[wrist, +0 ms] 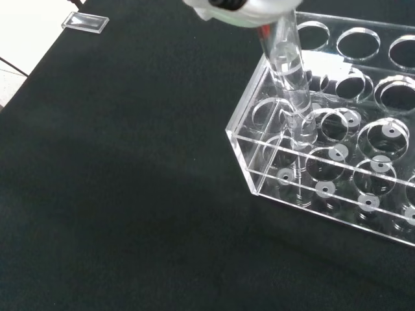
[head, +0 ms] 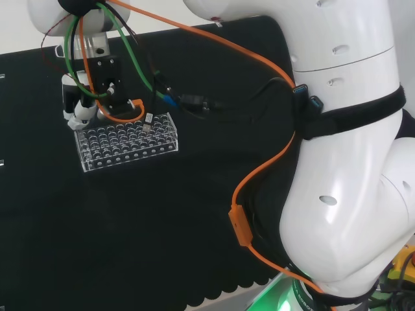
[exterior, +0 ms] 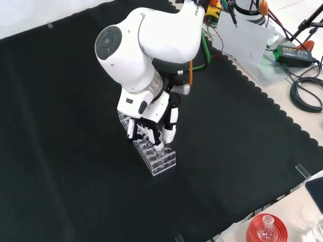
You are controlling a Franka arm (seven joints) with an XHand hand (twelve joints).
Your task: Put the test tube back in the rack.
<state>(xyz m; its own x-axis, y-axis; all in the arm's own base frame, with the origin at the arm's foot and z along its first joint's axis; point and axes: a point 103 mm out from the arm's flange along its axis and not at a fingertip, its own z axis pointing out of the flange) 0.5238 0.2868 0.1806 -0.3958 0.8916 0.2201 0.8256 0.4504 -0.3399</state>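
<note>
Clear rack (head: 127, 140) on black-clothed bench (head: 162, 246), upper left of head view. Hand (head: 81, 107) directly over rack's left end, fingertips pointing down, touching or nearly so. Orange and green cables draped above. White arm links at right.

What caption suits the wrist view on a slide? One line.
Clear test tube held by the hand, its tip at the middle hole of the clear rack's end row on black cloth.
</note>
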